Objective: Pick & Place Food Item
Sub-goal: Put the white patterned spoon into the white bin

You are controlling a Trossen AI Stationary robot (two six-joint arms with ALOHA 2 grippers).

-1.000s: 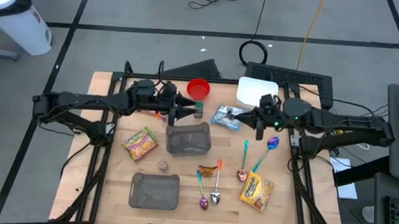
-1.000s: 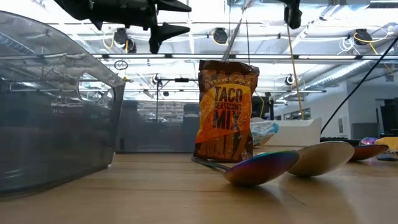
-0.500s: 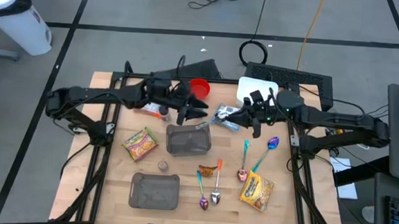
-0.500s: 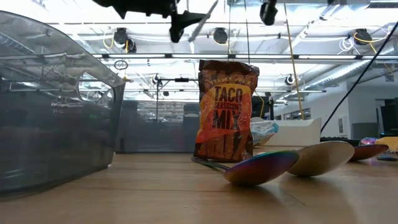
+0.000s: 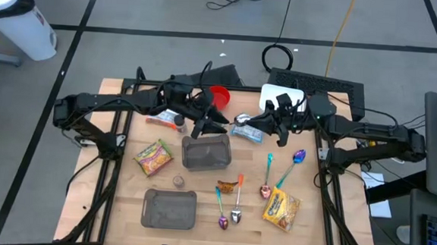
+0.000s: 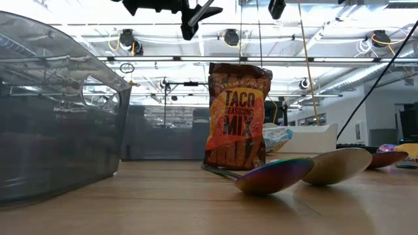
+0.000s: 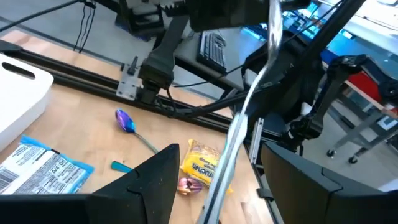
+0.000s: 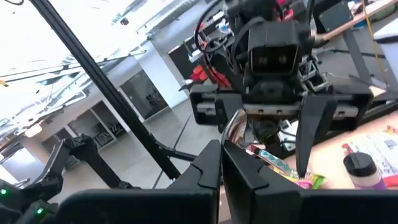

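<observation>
My right gripper (image 5: 262,125) is shut on a long silver spoon (image 7: 249,106), high above the table's far middle. My left gripper (image 5: 217,124) faces it, open, with its fingers on either side of the spoon's free end (image 7: 214,199); no touch shows. The right wrist view shows the left gripper head-on (image 8: 273,118). Food packets lie on the table: a blue-white one (image 5: 247,128) under the grippers, a flat orange one (image 5: 153,156), and a yellow one (image 5: 282,208). A taco mix packet (image 6: 237,117) stands upright. My right gripper pinches the silver spoon between its two fingers, and the shiny metal (image 8: 231,132) sticks out just past the fingertips. The fingers come roughly level from the table's right. The spoon is lifted clear and slants toward my left gripper. Which end I hold does not show.
A grey bin (image 5: 205,152) stands under the grippers and a grey tray (image 5: 169,209) lies near the front. A red bowl (image 5: 218,97) and a white box (image 5: 282,100) stand at the far edge. Several spoons (image 5: 237,212) lie at the front right.
My right gripper has carried the spoon toward the table's left, and the spoon has tipped from steep to slanting. My left gripper has moved right and up to meet it. The spoon's free end now lies between the left fingers.
</observation>
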